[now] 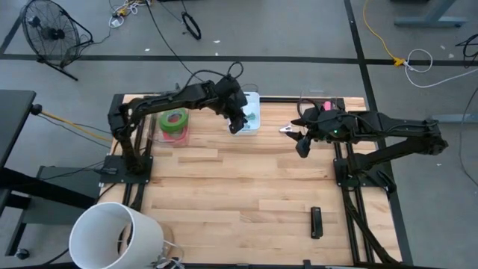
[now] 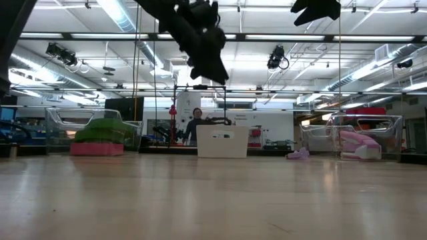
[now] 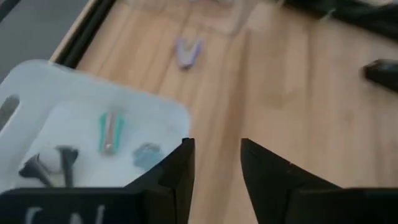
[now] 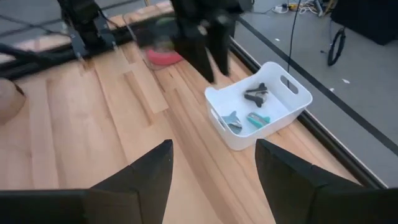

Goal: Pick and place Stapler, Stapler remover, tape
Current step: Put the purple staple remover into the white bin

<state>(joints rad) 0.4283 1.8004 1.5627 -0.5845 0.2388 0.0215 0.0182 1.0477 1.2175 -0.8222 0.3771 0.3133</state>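
1. Left pincer [image 1: 237,124] – raised above the white bin [image 4: 292,99], fingers [image 3: 177,171] parted with nothing between them.
2. Right pincer [image 1: 300,142] – spread, empty, raised above the surface [image 1: 239,194].
3. Tape [image 1: 174,122] – green rings stacked on red-pink, beyond the left pincer, away from the right pincer.
4. Staple removers [image 4: 256,93] – inside the bin, below the left pincer.

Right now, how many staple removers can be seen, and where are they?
4: a dark one, a grey-blue one and a teal one lie in the white bin; a purple one lies on the table beyond it. Others may be hidden.
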